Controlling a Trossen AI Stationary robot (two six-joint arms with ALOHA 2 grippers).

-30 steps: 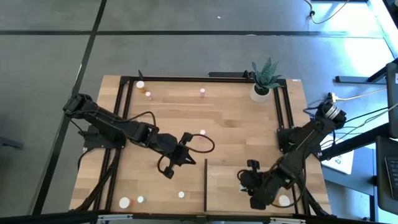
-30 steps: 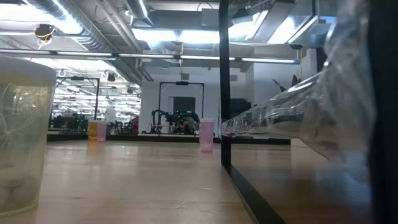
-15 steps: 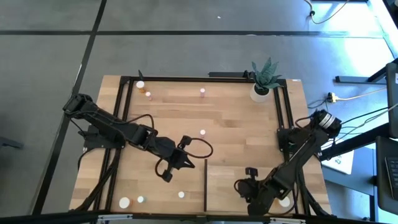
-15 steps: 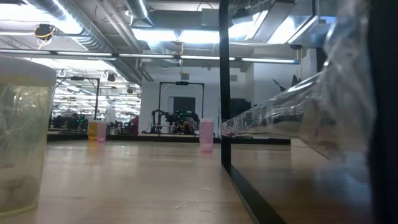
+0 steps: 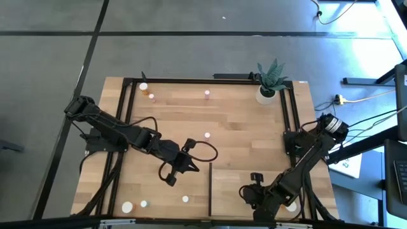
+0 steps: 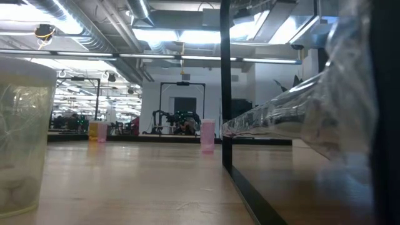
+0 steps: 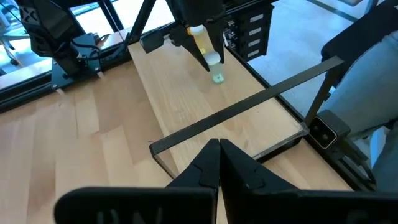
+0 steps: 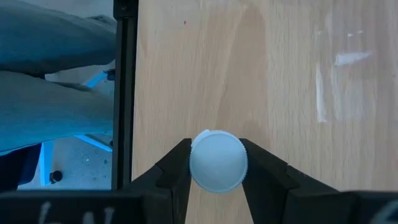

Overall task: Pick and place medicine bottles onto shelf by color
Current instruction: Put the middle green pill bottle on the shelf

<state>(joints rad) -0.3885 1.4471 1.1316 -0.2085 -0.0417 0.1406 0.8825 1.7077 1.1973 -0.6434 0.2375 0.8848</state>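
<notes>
High view first, reading from the frame's left: your left gripper (image 5: 172, 177) hangs high over the plank tabletop (image 5: 178, 121) left of centre, its fingers pressed together on nothing. Most of the small white-capped medicine bottles are unsorted, as far as you can see: a white-capped one (image 5: 127, 207) with a paler neighbour (image 5: 144, 204) at lower left, another (image 5: 185, 199) just left of the shelf's edge, a pink one (image 5: 144, 86) and an orange one (image 5: 151, 97) at upper left, a pink one (image 5: 206, 94) at top centre and one (image 5: 207, 135) mid-table. Right of centre lies the light-wood shelf panel (image 5: 229, 184) with its thin dark upright edge. Over its lower right part, your right gripper (image 5: 264, 207) is closed narrowly around a round white-capped bottle (image 8: 217, 160), the cap seated between the two fingers in the right wrist view, above the shelf wood. In the left wrist view that bottle's body looks pale green, hanging just above the panel. One orange bottle (image 5: 291, 205) shows beside that arm; whether it is placed you cannot tell. So the job looks barely begun, with nearly every bottle left. No brand, label or writing can be read anywhere.
</notes>
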